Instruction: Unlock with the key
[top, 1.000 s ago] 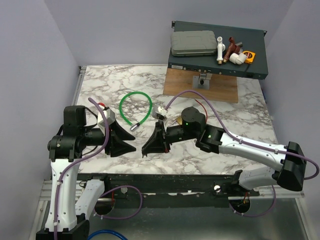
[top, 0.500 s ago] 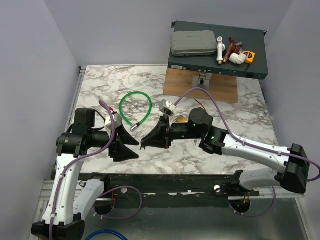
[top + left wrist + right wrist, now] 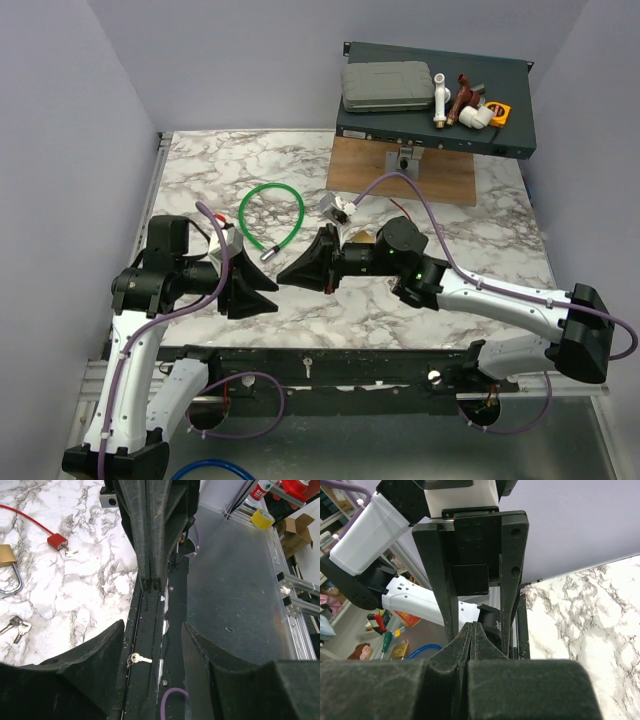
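The tiny metal key lies on the black rail at the table's front edge. The left pincer [image 3: 152, 630] is spread and empty, the right pincer [image 3: 472, 627] pressed together. I think one should open wide, go down slowly and pinch the key

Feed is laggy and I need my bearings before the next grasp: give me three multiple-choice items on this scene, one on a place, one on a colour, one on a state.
1. Where is the tiny metal key? A) on the black front rail B) in an end effector C) on the back shelf
2. What colour is the cable loop on the table? A) blue B) green C) yellow
3. How is the right end effector? A) wide open B) shut on the padlock C) shut, nothing held
1 A: the left wrist view shows it lying on the black rail. 2 B: green from above. 3 C: its fingers meet with nothing between.
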Controlling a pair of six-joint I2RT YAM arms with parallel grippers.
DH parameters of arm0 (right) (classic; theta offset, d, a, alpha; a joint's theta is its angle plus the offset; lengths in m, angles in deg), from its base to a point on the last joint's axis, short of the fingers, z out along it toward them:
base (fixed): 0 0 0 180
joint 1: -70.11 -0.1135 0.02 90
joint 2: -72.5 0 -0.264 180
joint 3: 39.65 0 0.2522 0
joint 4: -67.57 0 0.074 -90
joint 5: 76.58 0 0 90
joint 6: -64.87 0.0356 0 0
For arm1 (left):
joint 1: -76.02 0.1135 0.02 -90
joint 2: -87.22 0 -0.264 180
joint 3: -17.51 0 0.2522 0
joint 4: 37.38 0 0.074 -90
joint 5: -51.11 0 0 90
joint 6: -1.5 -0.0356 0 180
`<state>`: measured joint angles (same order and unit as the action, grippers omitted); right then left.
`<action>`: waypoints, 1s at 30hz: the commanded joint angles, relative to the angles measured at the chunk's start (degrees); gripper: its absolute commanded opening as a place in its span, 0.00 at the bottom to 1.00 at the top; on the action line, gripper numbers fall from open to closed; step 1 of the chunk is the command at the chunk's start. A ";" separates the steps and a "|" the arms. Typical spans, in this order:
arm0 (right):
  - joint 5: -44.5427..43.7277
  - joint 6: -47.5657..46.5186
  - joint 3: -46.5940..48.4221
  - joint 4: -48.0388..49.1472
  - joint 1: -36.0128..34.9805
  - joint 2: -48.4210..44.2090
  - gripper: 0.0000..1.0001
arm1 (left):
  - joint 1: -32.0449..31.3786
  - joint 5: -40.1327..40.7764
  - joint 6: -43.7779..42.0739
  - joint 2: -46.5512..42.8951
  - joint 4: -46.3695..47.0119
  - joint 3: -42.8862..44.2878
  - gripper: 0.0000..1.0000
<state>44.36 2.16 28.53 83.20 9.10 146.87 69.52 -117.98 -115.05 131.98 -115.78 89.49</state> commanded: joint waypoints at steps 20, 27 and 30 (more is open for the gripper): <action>-15.44 -15.06 -13.61 -25.74 -9.15 3.84 0.53 | 2.00 31.03 4.25 8.40 4.13 1.02 0.50; -18.95 -19.08 -10.73 -24.90 -11.78 12.36 0.52 | 2.17 32.21 3.96 8.64 3.52 -0.46 0.49; -22.43 -20.10 -9.14 -23.68 -13.04 15.87 0.52 | 2.20 31.56 3.76 8.60 2.88 -0.39 0.49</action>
<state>27.79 -14.67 16.26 58.00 -2.23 159.16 71.46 -87.62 -111.31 141.02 -111.70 89.49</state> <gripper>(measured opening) 0.520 0.495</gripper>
